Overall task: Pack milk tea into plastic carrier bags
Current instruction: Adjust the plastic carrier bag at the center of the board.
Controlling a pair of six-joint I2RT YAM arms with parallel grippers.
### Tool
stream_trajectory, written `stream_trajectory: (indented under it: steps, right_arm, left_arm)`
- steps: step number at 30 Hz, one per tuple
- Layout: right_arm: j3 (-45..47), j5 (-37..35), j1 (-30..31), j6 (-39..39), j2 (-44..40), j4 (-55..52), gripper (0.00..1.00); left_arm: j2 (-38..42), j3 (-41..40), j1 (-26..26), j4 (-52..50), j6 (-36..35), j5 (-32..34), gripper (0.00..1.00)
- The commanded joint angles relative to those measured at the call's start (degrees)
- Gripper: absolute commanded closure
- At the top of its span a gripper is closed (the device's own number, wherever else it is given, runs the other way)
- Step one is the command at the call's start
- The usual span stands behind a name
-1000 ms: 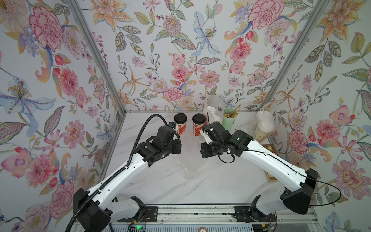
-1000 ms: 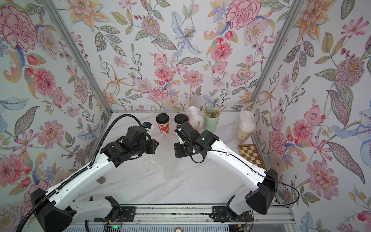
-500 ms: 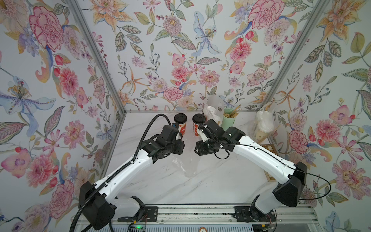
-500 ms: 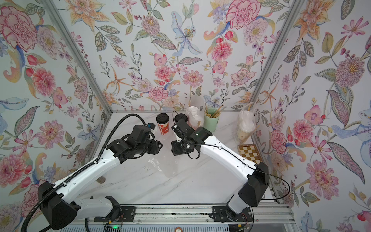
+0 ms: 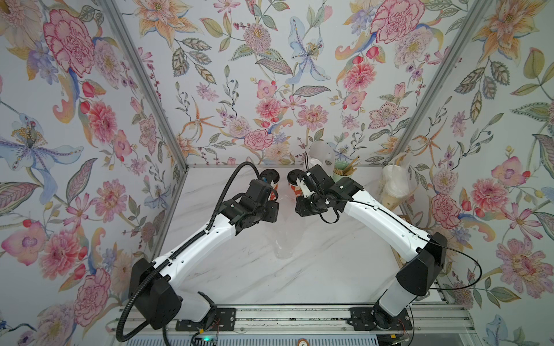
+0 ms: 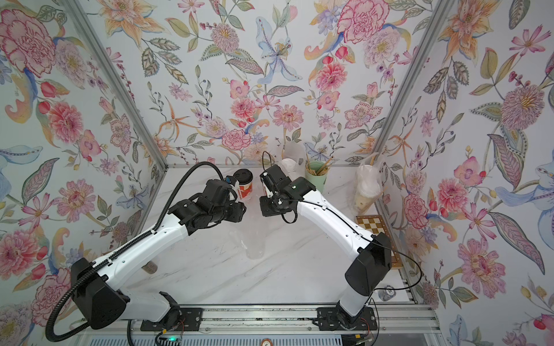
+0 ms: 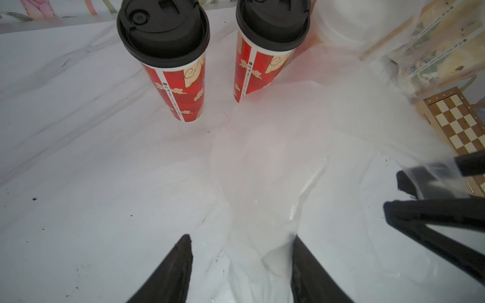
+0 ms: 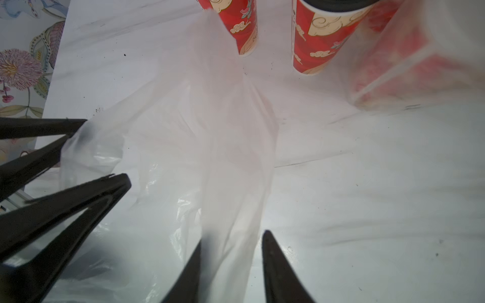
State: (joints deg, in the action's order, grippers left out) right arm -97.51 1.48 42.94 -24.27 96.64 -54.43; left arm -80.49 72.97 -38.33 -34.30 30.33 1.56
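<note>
Cups, two, red with black lids, beside one clear bag

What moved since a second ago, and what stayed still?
The left arm and right arm reached farther toward the two red cups at the back and drew closer together. The left fingers and right fingers now straddle strips of the bag; nothing visibly got picked up or dropped. The cups and straw cup stayed put.
</note>
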Motion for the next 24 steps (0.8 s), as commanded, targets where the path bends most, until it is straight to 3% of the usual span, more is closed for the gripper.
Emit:
stream_trajectory:
  steps: [1,4,8,11,16,24]
  right_arm:
    - [-0.87,-0.65,0.02,0.75,-0.59,-0.77,0.85]
    - [-0.25,-0.77,0.04,0.89,-1.58,-0.76,0.99]
    - [0.55,1.12,0.04,1.21,-3.11,-0.72,1.0]
    - [0.66,4.36,0.06,0.99,-4.44,-0.83,1.0]
    - [2.55,8.21,0.85,-0.68,-7.75,-1.02,1.0]
    - [7.47,8.8,2.41,-2.97,-8.96,-0.7,1.0]
  left_arm:
    - [0.66,1.83,-0.52,-0.71,-0.7,4.45,0.49]
    - [2.18,1.33,-0.52,-1.49,-0.45,7.78,0.56]
    - [4.12,0.52,-0.44,-1.88,-0.19,8.25,0.78]
    - [5.19,0.25,-0.44,-3.04,0.33,6.42,0.89]
    - [8.04,0.33,-0.46,-7.09,1.37,3.19,0.94]
    - [11.81,-3.25,-0.49,-9.3,3.07,-0.32,0.93]
